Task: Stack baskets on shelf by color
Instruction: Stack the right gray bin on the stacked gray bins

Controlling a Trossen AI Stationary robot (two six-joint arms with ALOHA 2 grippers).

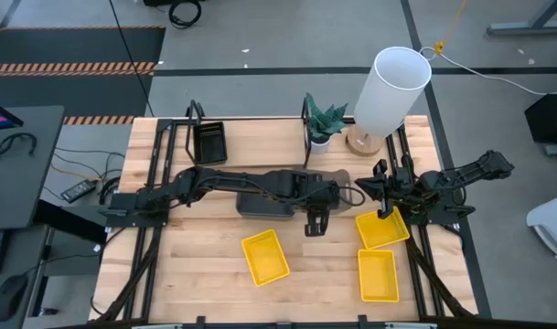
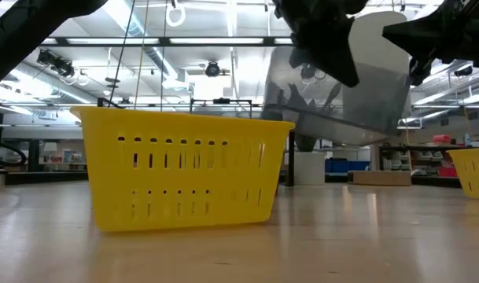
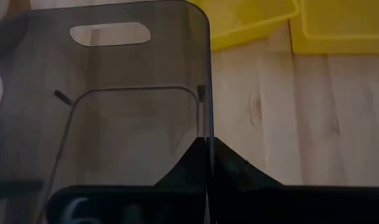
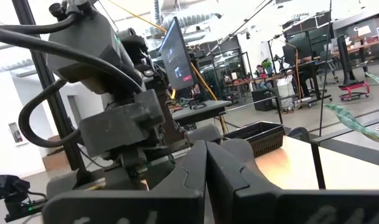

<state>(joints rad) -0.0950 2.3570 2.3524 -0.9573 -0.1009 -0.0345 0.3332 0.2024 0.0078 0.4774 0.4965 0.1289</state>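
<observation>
Wooden tabletop [image 1: 214, 274] carries the scene, and over its middle a dark grey basket [image 1: 292, 194] hangs tilted, clear of the wood in the low view, pinched at its rim by the left gripper [image 1: 315, 222], whose fingers are pressed together on the thin wall. From above, most of that basket is hidden beneath the left arm, so whether it is one basket or several nested cannot be told; the left wrist view shows only a smoky wall with an oval handle slot. Three yellow baskets lie toward the near edge: one [image 1: 265, 256] by itself near the centre, two [image 1: 380, 260] on the right side. A black basket [image 1: 209, 142] sits on the shelf [image 1: 260, 137] at the far left. The right gripper [image 1: 385, 203] hovers over the upper right yellow basket, fingers closed on nothing. A white lamp shade [image 1: 390, 89] stands to the right of the shelf, beside a small potted plant [image 1: 322, 121]. No writing is legible anywhere.
</observation>
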